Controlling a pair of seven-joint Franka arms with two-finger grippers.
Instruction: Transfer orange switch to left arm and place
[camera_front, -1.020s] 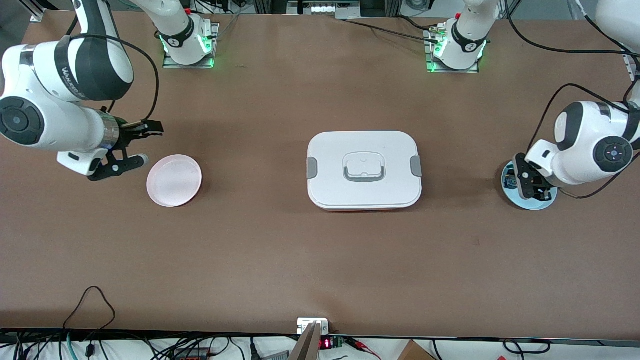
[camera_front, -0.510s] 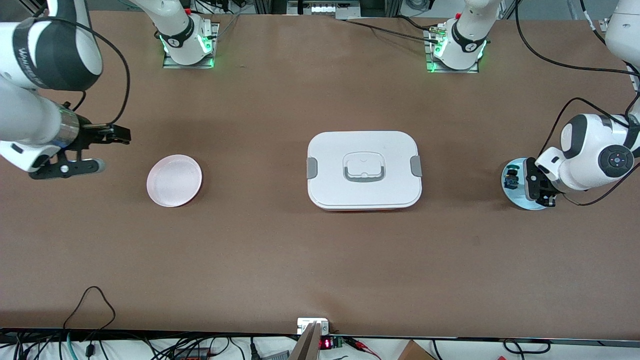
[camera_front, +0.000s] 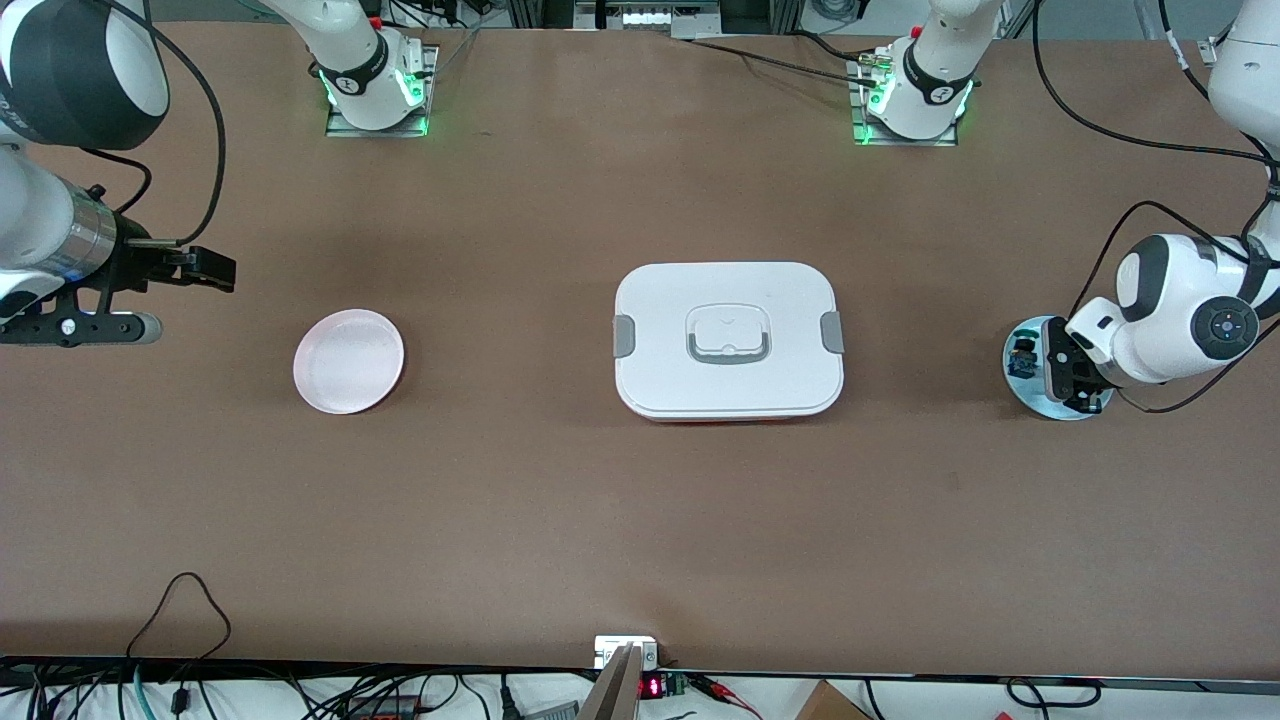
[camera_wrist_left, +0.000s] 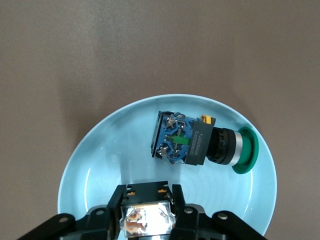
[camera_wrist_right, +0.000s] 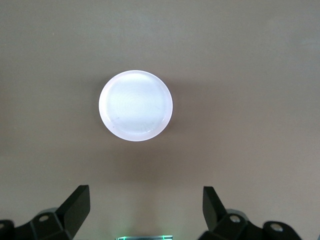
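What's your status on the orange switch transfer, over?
Left gripper shut on orange switch, low over blue plate. Right gripper open, up over table near pink plate. Box mid-table, between the two plates.

**Switch clamped, box apart from both grippers**

The left gripper (camera_wrist_left: 149, 201) is closed on the orange switch (camera_wrist_left: 150, 223), whose black body and brassy end show between its fingers. The white box (camera_front: 728, 340), lid on, lies flat, well apart from both grippers. The right gripper (camera_wrist_right: 145, 201) is spread wide.
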